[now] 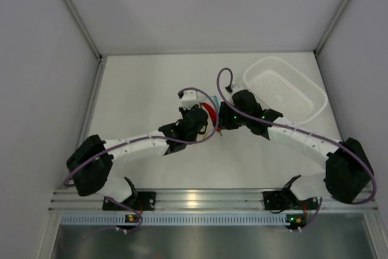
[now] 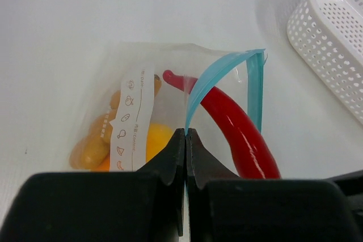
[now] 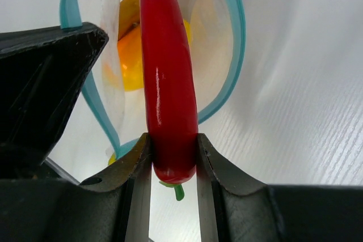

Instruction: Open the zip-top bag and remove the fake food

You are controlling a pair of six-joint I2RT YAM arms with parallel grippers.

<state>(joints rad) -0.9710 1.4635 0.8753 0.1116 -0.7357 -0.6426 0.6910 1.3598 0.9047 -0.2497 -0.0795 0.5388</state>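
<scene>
The clear zip-top bag [image 2: 164, 77] is held up by its mouth with its blue zip strip [image 2: 212, 75] pulled open into a loop. My left gripper [image 2: 186, 134] is shut on one side of that strip. My right gripper [image 3: 173, 145] is shut on the stem end of the red chili pepper [image 3: 167, 77], which reaches into the open bag mouth [image 3: 227, 43]. Orange and yellow pieces [image 2: 93, 145] lie inside the bag; they also show in the right wrist view [image 3: 130, 60]. In the top view both grippers meet at the pepper [image 1: 210, 114].
A white perforated basket [image 1: 285, 87] stands at the back right, close to my right arm; it also shows in the left wrist view [image 2: 334, 38]. White walls enclose the table on three sides.
</scene>
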